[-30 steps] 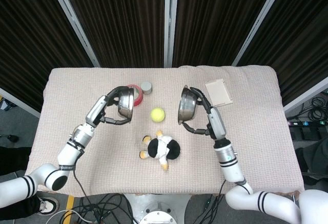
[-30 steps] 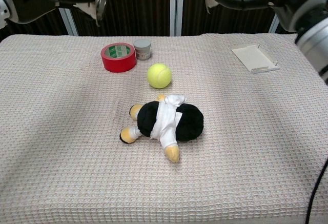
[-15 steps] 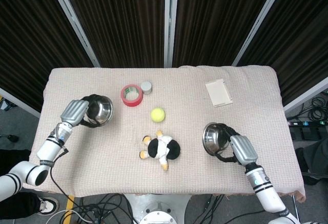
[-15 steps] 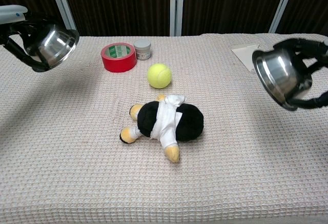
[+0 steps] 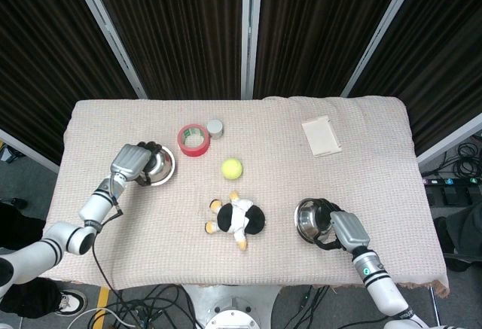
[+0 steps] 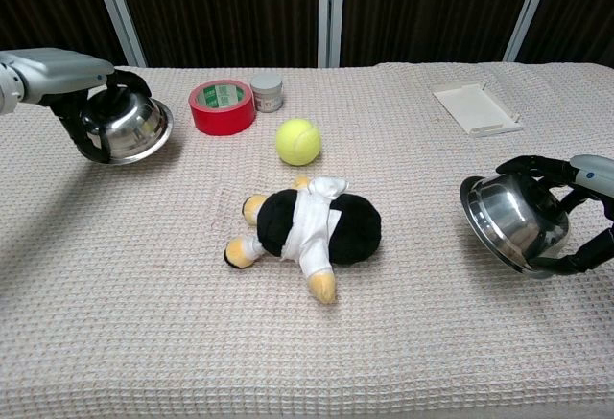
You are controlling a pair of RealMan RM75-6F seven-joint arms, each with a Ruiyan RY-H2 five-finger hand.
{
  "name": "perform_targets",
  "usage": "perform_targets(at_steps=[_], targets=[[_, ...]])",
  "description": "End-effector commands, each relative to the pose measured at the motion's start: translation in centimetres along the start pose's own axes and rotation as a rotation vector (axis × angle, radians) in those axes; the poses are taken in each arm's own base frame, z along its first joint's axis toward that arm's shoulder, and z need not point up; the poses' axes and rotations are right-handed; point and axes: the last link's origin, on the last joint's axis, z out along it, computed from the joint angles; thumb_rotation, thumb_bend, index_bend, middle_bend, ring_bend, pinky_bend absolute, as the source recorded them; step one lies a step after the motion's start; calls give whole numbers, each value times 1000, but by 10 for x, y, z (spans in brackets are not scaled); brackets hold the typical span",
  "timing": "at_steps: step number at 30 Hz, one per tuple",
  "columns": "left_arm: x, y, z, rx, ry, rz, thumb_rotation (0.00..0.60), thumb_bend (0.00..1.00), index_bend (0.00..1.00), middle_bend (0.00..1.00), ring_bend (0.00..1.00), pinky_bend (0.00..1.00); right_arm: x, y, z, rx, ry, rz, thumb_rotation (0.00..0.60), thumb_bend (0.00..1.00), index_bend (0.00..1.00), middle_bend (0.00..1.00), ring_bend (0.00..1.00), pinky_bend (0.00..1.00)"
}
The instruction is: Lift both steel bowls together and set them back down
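My left hand grips a steel bowl at the table's left side; the bowl is tilted and sits low over the cloth. My right hand grips the second steel bowl at the front right. That bowl tilts with its opening turned toward the table's middle, its lower rim at or just above the cloth. Fingers of both hands wrap around the bowls' outer sides.
A black-and-white plush toy lies between the bowls. Behind it are a yellow tennis ball, a red tape roll and a small grey jar. A white tray sits at the back right.
Both hands have carried the bowls down from high above the table and outward, to low positions near the cloth. The left bowl shifted slightly right in the last half second.
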Motion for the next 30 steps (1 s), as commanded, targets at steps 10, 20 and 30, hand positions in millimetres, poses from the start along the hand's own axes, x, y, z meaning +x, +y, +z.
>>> perform_targets(at_steps=[10, 20, 30], targets=[[-10, 6, 5, -19, -151, -10, 600, 117, 108, 65, 39, 192, -2, -6, 7, -5, -75, -50, 600, 112, 37, 97, 30, 123], [4, 2, -3, -23, -79, -60, 600, 42, 9, 0, 0, 98, 7, -9, 2, 15, -6, -34, 600, 0, 0, 0, 0, 0], [17, -19, -68, 112, 330, -275, 600, 62, 17, 12, 0, 100, 42, -3, -14, 53, 343, 18, 600, 0, 0, 0, 0, 0]])
